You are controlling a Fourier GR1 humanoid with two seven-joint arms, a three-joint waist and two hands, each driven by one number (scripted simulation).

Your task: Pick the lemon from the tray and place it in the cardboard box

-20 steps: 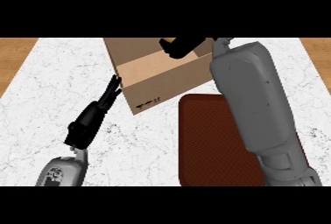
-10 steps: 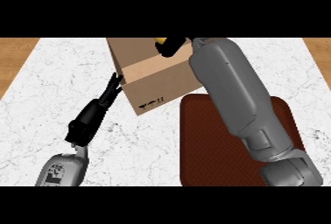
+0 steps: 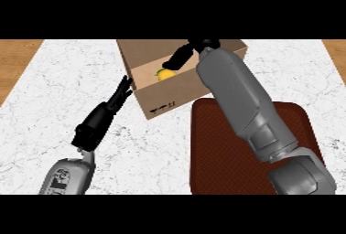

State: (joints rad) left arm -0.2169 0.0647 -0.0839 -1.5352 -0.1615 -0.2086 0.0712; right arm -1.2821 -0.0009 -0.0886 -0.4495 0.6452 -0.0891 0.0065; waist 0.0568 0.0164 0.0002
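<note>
A: Head view: right hand [image 3: 181, 55] inside the cardboard box [image 3: 155, 98], fingers opened off the lemon [image 3: 165, 74], which sits within the box opening.

B: Handling?

A: Judged light, stiff-skinned, rounded and liable to roll; best held across its middle.

B: Left hand [image 3: 116, 96]?

A: Straight-fingered, beside the box wall. Tray [image 3: 223, 155] on the desk [image 3: 61, 91]; box print unreadable.

A white marbled counter [image 3: 61, 91] fills most of the frame, with wood-toned strips at the upper left and upper right corners. 2 things are carried directly on it: a cardboard box [image 3: 172, 98] at upper centre, and a dark red-brown tray [image 3: 226, 160] at lower right, just below the box.
</note>
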